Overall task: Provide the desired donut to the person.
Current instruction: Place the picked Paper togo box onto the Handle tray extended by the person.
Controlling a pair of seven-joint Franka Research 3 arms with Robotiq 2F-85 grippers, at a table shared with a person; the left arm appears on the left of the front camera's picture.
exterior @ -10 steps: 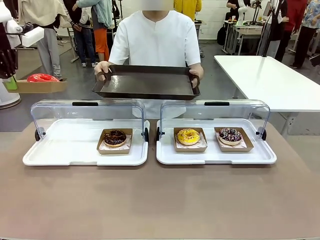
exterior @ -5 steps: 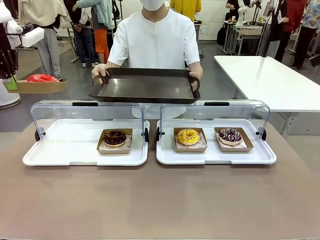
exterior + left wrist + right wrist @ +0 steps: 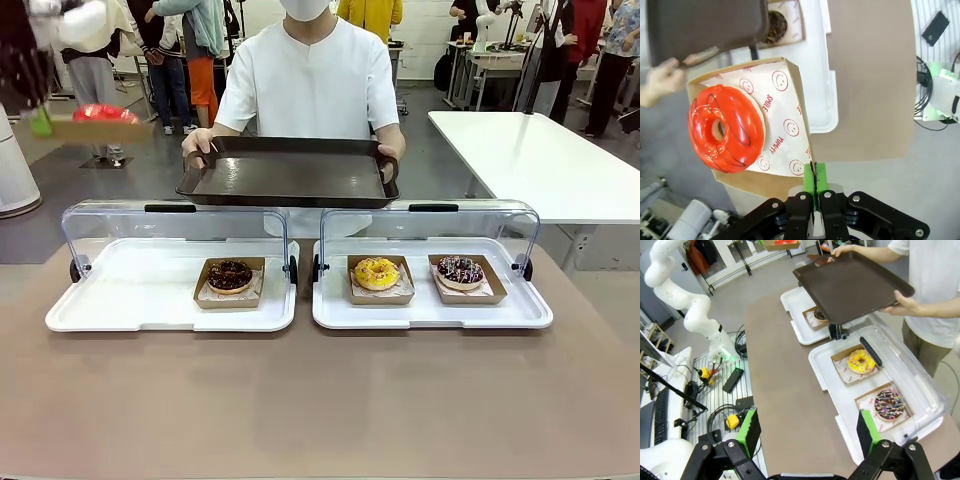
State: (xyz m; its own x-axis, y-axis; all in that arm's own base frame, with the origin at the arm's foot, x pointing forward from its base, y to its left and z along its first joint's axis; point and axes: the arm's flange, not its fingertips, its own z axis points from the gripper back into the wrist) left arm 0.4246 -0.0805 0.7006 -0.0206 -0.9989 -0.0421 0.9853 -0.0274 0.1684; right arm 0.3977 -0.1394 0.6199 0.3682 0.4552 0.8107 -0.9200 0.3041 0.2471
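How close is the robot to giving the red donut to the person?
Done: the red donut is picked up, lifted clear of the table. In hand: the left gripper pinches the edge of its cardboard tray. Left: carry it over the brown serving tray that the person holds out, set it down and let go.

White side table, far right.
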